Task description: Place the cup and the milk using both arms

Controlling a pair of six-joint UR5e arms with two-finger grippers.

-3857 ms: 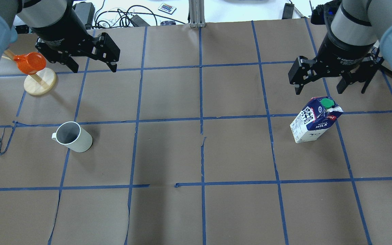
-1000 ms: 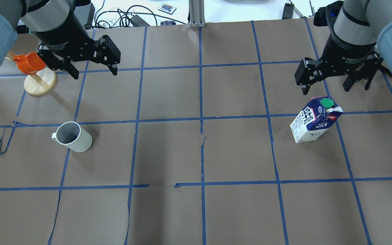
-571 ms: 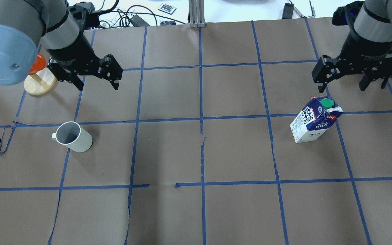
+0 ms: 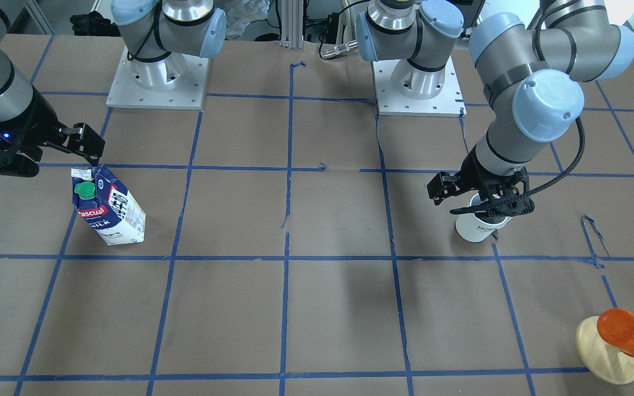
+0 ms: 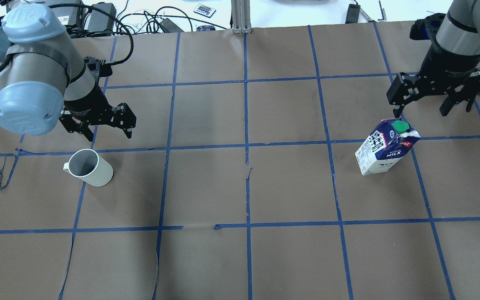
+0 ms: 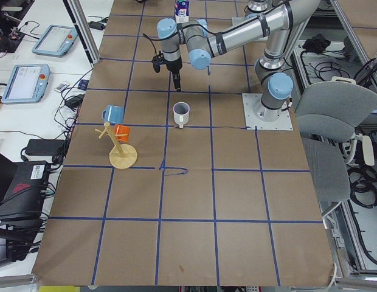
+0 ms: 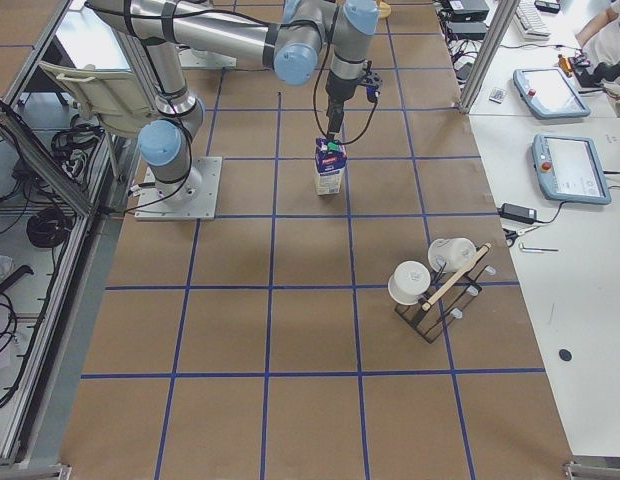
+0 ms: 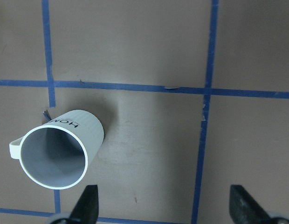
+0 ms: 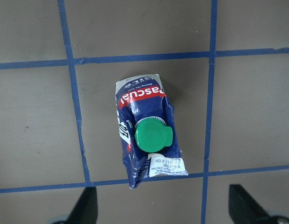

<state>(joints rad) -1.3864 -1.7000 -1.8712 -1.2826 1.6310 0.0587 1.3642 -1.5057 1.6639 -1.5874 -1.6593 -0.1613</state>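
The white cup (image 5: 88, 168) stands upright on the brown paper at the left, with "HOME" on its side (image 4: 479, 228). My left gripper (image 5: 108, 134) is open and empty. It hovers above the cup and a little beyond it. In the left wrist view the cup (image 8: 60, 149) sits low and left of the gripper (image 8: 165, 210). The blue and white milk (image 5: 383, 148) with its green cap stands at the right. My right gripper (image 5: 425, 110) is open and empty, above and just beyond the milk. The carton (image 9: 147, 140) shows centred in the right wrist view.
A wooden stand with an orange cup (image 4: 622, 335) and a blue cup (image 6: 112, 114) stands beyond the white cup. A rack with white cups (image 7: 430, 285) stands beyond the milk. Cables and devices (image 5: 148, 21) lie past the far table edge.
My left gripper has come down and nearer, from beside the wooden stand to just over the cup. My right gripper has shifted right, beyond the milk. Cup and milk have not moved.
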